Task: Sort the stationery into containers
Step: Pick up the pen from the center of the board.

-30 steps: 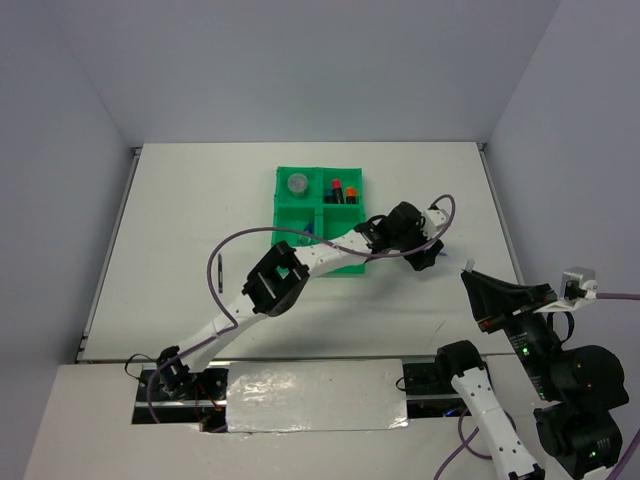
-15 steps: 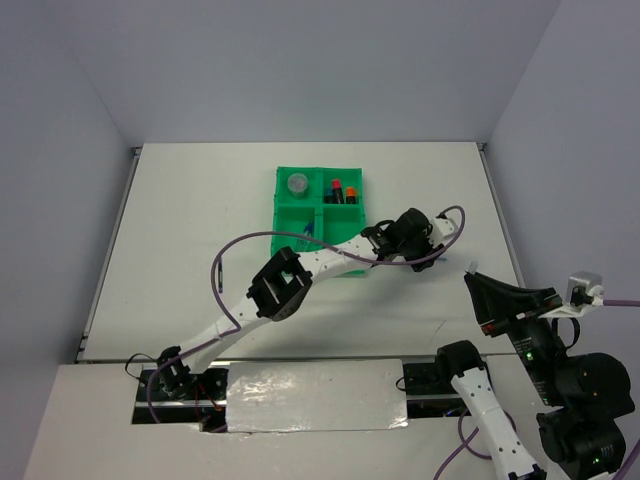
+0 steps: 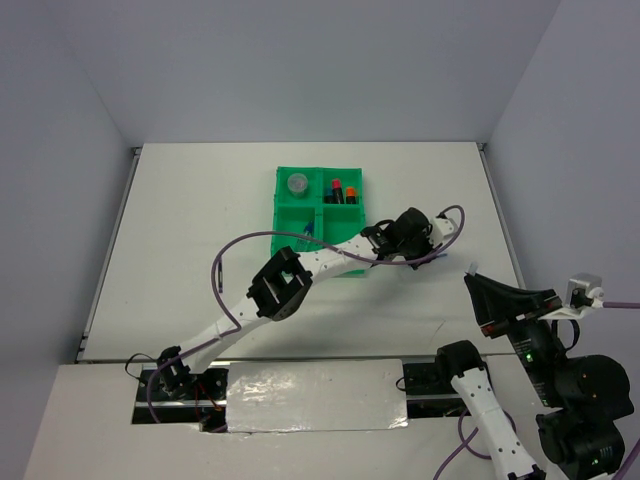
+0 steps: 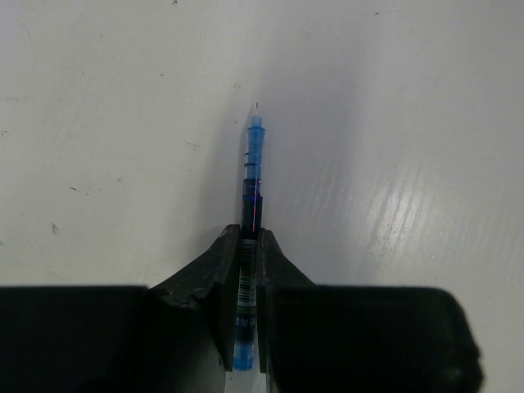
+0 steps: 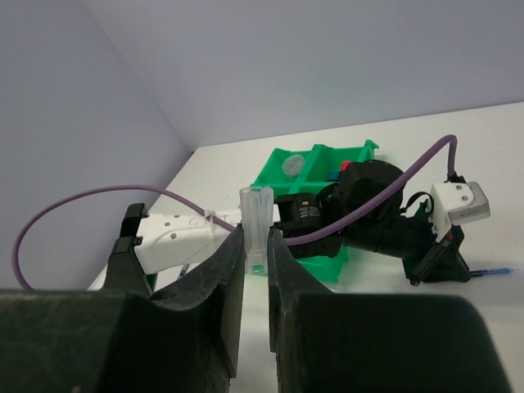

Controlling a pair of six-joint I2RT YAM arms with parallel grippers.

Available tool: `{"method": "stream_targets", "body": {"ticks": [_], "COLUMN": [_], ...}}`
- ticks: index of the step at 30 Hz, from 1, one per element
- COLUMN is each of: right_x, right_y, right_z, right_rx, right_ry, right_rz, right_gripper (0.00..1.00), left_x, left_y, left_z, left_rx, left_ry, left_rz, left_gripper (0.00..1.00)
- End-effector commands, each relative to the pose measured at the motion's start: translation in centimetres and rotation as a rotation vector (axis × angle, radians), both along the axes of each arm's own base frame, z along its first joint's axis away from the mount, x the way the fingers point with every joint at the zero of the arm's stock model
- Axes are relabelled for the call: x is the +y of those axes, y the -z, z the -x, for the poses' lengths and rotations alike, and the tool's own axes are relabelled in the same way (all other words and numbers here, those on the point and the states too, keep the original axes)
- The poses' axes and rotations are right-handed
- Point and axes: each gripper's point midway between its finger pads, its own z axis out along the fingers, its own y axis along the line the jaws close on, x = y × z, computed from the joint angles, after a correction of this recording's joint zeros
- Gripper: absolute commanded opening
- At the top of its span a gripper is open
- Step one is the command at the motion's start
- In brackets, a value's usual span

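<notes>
Left wrist view — jaws pinching blue pen [image 4: 252, 164].

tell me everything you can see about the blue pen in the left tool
The blue pen is thin, with a translucent blue plastic-looking barrel, a darker stretch inside, a fine tip and a barcode label near its gripped end. The left tool is shut on it, dark fingers pinching both sides, with the tip pointing away from the tool. The pen sits low over the white table, to the right of the green tray in the top view. Whether it touches the table is unclear.
</notes>
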Motion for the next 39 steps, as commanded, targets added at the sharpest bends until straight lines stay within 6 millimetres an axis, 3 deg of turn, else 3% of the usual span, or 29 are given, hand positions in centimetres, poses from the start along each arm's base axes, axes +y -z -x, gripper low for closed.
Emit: {"method": "stream_targets", "body": {"ticks": [1,5,8,11,12,13,14,15,16,18,19,25,27,28,29,30,31,32,33,34,35,36,37,39], "right_x": [0.0,-0.1,-0.3,-0.6,-0.7,-0.8,-0.7,-0.6,-0.8,-1.0,-1.2,-1.4,-1.3,-1.1,-0.9,-0.5,0.0,0.3,0.5,0.7,0.9,1.0,1.2,1.6], "right_y": [-0.4,-0.3,-0.1,0.3,0.3,0.5,0.8,1.1,1.6,1.3,1.0,-1.0,-1.2,-1.5,-1.8,-2.0,-2.7,-3.0,-3.2,-3.6,-3.4,-3.1,-2.2,-0.8], "right_z": [0.0,-0.1,-0.4,-0.9,-1.2,-1.6,-1.9,-2.4,-2.9,-3.5,-3.8,-5.1,-5.5,-5.7,-6.0,-6.1,-6.5,-6.8,-7.0,-7.1,-7.9,-8.3,-9.3,-10.3], "right_rx": [-0.030,-0.027,-0.020,-0.010,-0.011,-0.001,0.006,0.020,0.033,0.021,0.014,0.003,0.003,-0.002,-0.006,-0.013,-0.030,-0.035,-0.038,-0.042,-0.022,-0.011,0.025,0.070], "right_ry": [-0.003,0.004,0.020,0.039,0.053,0.060,0.062,0.063,0.084,0.102,0.113,0.144,0.146,0.138,0.131,0.115,0.091,0.080,0.068,0.060,0.062,0.064,0.067,0.064], "right_rz": [0.007,0.008,0.010,0.014,0.013,0.013,0.011,0.012,0.008,-0.007,-0.012,-0.059,-0.073,-0.089,-0.092,-0.096,-0.100,-0.101,-0.103,-0.107,-0.103,-0.107,-0.112,-0.108], "right_gripper": [0.00,0.00,0.00,0.00,0.00,0.00,0.00,0.00,0.00,0.00,0.00,0.00,0.00,0.00,0.00,0.00,0.00,0.00,0.00,0.00,0.00,0.00,0.00,0.00], "left_x": [0.6,0.9,1.5,1.9,2.0,2.3,2.4,2.6,3.2,3.9,4.2,5.2,6.1,7.5,8.5,9.7,11.9,13.2,14.9,17.0,18.3,19.5,21.7,24.9], "left_y": [4.1,2.7,0.2,-1.7,-4.7,-5.0,-8.6,-10.2,-13.1,-15.3,-18.1,-26.7,-27.7,-30.2,-28.3,-28.6,-31.7,-32.1,-29.7,-32.5,-32.6,-30.0,-32.3,-31.0], "left_z": [0.4,-2.1,-3.6,-4.0,-4.1,-4.0,-3.8,-3.7,-3.7,-3.6,-3.6,-2.7,-2.6,-2.7,-2.8,-2.9,-2.0,-1.7,-1.4,0.0,0.6,1.6,2.9,4.4], "left_rx": [0.098,0.128,0.129,0.136,0.121,0.110,0.080,0.072,0.038,0.024,0.001,-0.018,-0.015,-0.043,-0.023,-0.030,-0.055,-0.045,-0.020,-0.037,-0.037,-0.011,-0.040,-0.023], "left_ry": [-0.010,-0.082,-0.137,-0.160,-0.166,-0.171,-0.167,-0.173,-0.186,-0.191,-0.185,-0.165,-0.199,-0.251,-0.301,-0.340,-0.358,-0.383,-0.412,-0.412,-0.428,-0.442,-0.455,-0.527], "left_rz": [-0.016,0.063,0.131,0.208,0.258,0.279,0.333,0.364,0.419,0.470,0.523,0.670,0.681,0.711,0.669,0.670,0.718,0.736,0.704,0.749,0.749,0.695,0.726,0.636], "left_gripper": [0.00,0.00,0.00,0.00,0.00,0.00,0.00,0.00,0.00,0.00,0.00,0.00,0.00,0.00,0.00,0.00,0.00,0.00,0.00,0.00,0.00,0.00,0.00,0.00]}}
